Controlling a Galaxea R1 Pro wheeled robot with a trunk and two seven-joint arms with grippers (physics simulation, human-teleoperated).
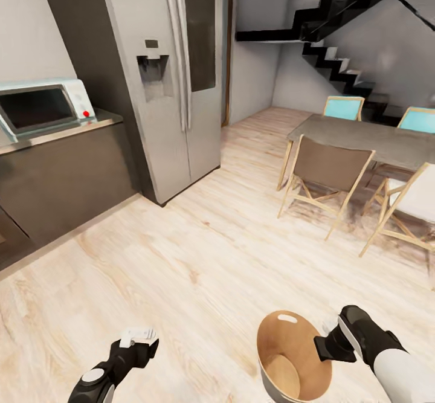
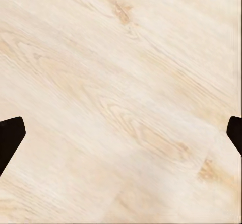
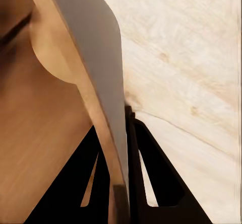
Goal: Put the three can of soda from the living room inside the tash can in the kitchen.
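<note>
The tash can (image 1: 270, 335) is a small round bucket, grey outside and tan inside, with an oval slot near its rim. It hangs tilted low at the right of the head view. My right gripper (image 1: 324, 347) is shut on its rim, one finger inside and one outside the wall (image 3: 96, 53). My left gripper (image 1: 139, 338) hangs open over the bare wood floor (image 2: 121, 83), with its dark fingertips (image 2: 10, 136) far apart. The cans of soda are out of view.
I am in the kitchen. A steel double-door fridge (image 1: 175, 83) stands ahead, and a pale blue microwave (image 1: 42, 107) sits on the dark cabinets (image 1: 66, 167) at the left. A dining table (image 1: 362, 140) with folding chairs (image 1: 326, 173) stands at the right, below a black staircase (image 1: 338, 58).
</note>
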